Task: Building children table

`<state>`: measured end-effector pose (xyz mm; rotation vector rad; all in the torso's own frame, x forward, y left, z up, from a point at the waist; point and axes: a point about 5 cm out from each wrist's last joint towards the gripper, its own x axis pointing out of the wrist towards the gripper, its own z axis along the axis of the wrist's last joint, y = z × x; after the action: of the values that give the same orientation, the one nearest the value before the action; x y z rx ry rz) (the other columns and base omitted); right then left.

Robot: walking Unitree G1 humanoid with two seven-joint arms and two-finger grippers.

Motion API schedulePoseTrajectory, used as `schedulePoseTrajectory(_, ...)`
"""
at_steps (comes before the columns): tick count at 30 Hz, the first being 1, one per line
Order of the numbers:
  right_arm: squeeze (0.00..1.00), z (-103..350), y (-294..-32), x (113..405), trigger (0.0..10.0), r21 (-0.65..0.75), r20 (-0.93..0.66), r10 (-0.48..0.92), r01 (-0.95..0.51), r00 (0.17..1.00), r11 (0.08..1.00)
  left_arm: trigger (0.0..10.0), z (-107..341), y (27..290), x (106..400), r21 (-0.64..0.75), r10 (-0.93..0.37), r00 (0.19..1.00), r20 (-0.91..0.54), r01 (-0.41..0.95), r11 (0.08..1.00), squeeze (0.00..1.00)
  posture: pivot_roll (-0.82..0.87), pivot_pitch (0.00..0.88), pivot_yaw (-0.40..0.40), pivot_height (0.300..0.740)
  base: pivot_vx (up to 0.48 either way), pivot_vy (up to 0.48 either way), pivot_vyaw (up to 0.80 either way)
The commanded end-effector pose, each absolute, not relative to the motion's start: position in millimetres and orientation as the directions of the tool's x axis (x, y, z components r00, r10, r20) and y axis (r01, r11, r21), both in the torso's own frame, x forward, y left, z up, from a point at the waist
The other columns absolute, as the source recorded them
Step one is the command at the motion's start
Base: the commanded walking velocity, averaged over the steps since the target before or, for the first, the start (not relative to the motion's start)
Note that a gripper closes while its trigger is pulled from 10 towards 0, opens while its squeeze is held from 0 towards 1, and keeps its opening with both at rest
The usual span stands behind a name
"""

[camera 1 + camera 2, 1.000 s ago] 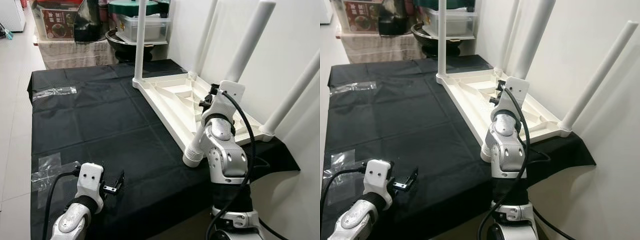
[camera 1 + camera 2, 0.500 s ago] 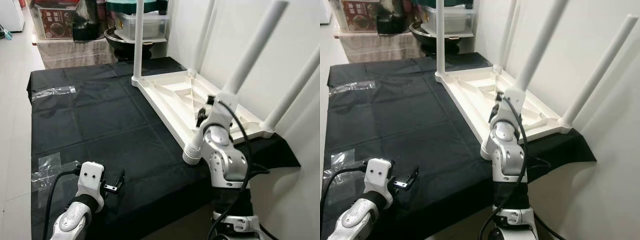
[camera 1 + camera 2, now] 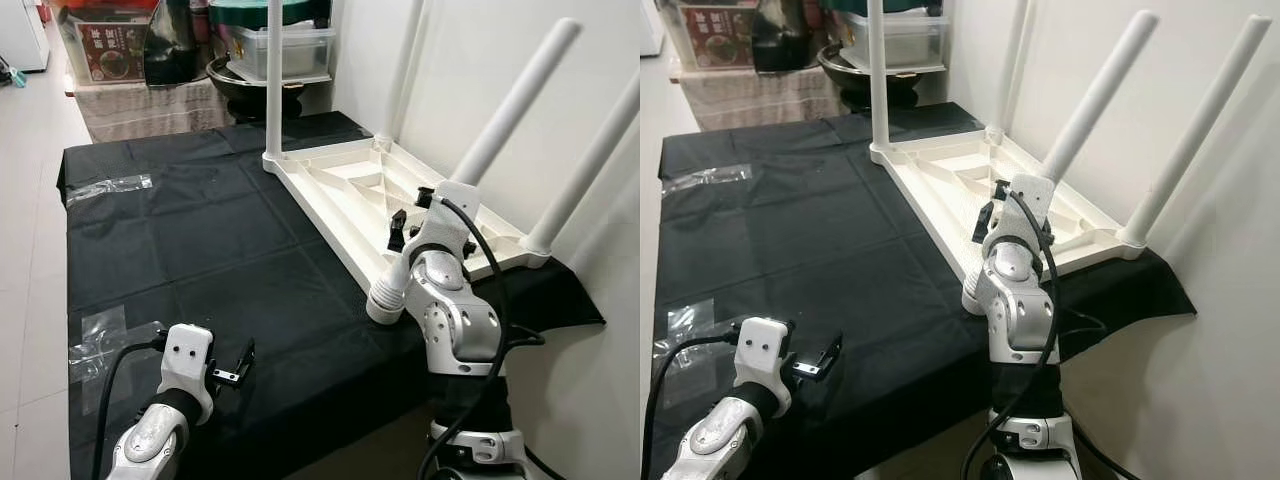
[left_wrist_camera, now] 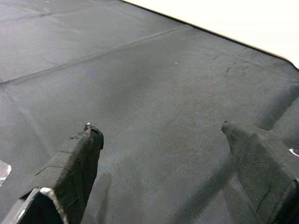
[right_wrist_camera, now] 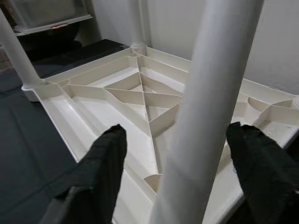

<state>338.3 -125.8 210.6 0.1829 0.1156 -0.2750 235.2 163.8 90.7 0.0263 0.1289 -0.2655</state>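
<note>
White children table top (image 3: 345,195) lies upside down, ribbed underside up, right of centre in the left eye view, on the black cloth (image 3: 190,230) covering the bench, its right edge near the white wall. Three legs stand fixed in its corners: far-left leg (image 3: 273,80) at top centre, far-right leg (image 3: 402,65) against the wall, near-right leg (image 3: 590,165) at the right edge. Fourth leg (image 3: 515,100) slants up toward upper right, its ribbed lower end (image 3: 385,298) at the top's near corner, centre-right.

Right gripper (image 3: 430,222) sits around this slanted leg just above the table top; in the right wrist view the leg (image 5: 205,107) runs between its two black fingers (image 5: 105,158), which stand wide apart with a gap on both sides, not clamping it.

Left gripper (image 3: 236,365) at lower left hovers low over the cloth, fingers (image 4: 77,156) spread open, holding nothing.

Clear tape patches (image 3: 100,335) on the cloth at left. Boxes and a dark pot (image 3: 235,85) on the shelf behind, top of frame
</note>
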Motion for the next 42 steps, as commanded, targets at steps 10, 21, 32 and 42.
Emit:
schedulePoseTrajectory(10,0.00,192,-121,337,0.0,0.250,-0.244,-0.214,0.274,0.946,0.929,10.0,87,165,235,0.017,-0.249,0.958,-0.142,0.253,0.967,0.00,0.07,0.000,-0.106,0.740,0.000,0.000,0.00)
schedulePoseTrajectory(21,0.00,200,-121,346,0.0,0.274,-0.211,-0.138,0.194,0.968,0.942,10.0,93,168,238,0.020,-0.238,0.965,-0.111,0.241,0.970,0.00,0.07,0.000,-0.106,0.740,0.000,0.000,0.00)
schedulePoseTrajectory(32,1.00,210,-116,349,10.0,0.242,-0.159,-0.073,0.111,0.985,0.964,10.0,110,168,245,0.015,-0.230,0.973,-0.024,0.230,0.973,0.00,0.07,0.000,-0.098,0.740,0.022,-0.026,0.00)
schedulePoseTrajectory(42,1.00,223,-111,348,10.0,0.228,-0.058,0.004,0.010,0.998,0.974,10.0,113,167,245,0.017,-0.236,0.972,-0.010,0.236,0.972,0.00,0.07,0.000,-0.092,0.740,0.270,-0.380,0.00)
